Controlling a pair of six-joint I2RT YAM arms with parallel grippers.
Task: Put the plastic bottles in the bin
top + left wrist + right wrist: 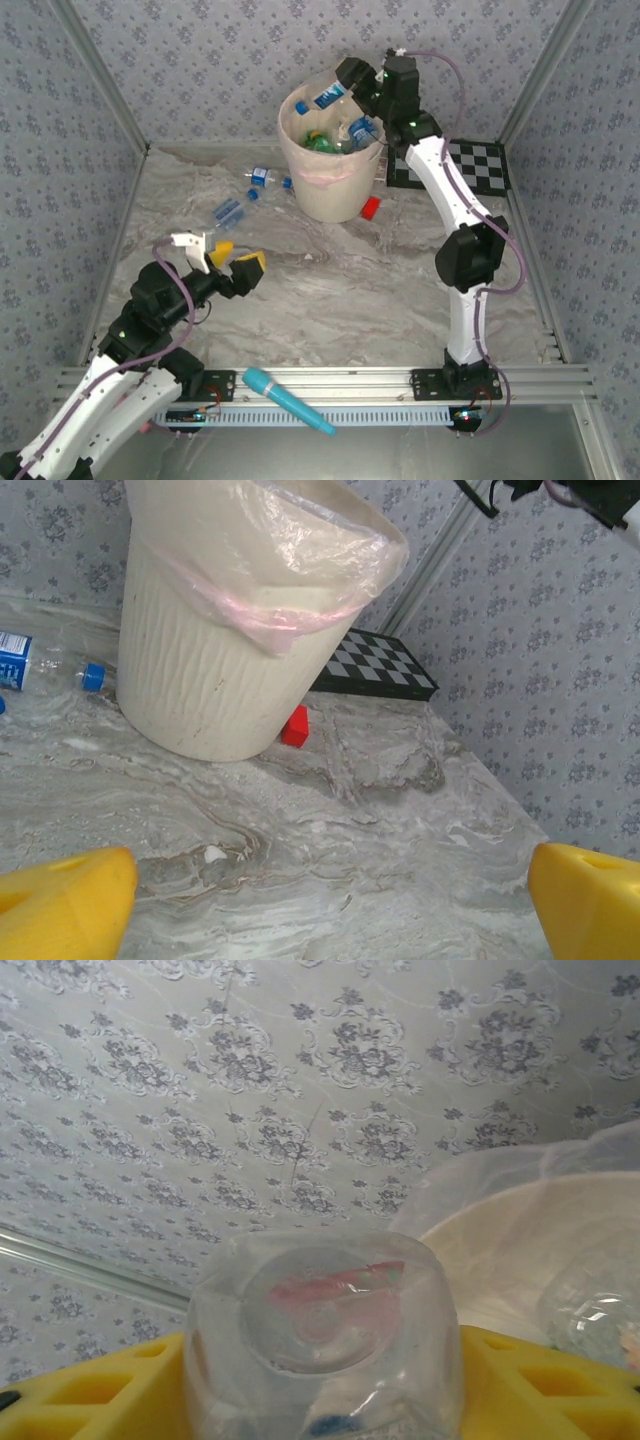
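Right hand [346,86]: up over the bin [330,195], clamped on a clear bottle [325,97] with a blue label. Its yellow fingers [90,1390] press on both sides.
Held bottle: tipped over, above the open top of the bin.
Inside the bin: other bottles [340,135], green and blue.
Table [380,290]: a loose bottle [262,177] and a second bottle [228,211] lie left of the bin. A red block [371,207] sits just beside the bin.
Left hand [236,255]: well above the table, fingers wide apart, holding nothing.

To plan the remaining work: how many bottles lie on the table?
2: one bottle just left of the bin, another bottle farther left. More may hide behind the bin.
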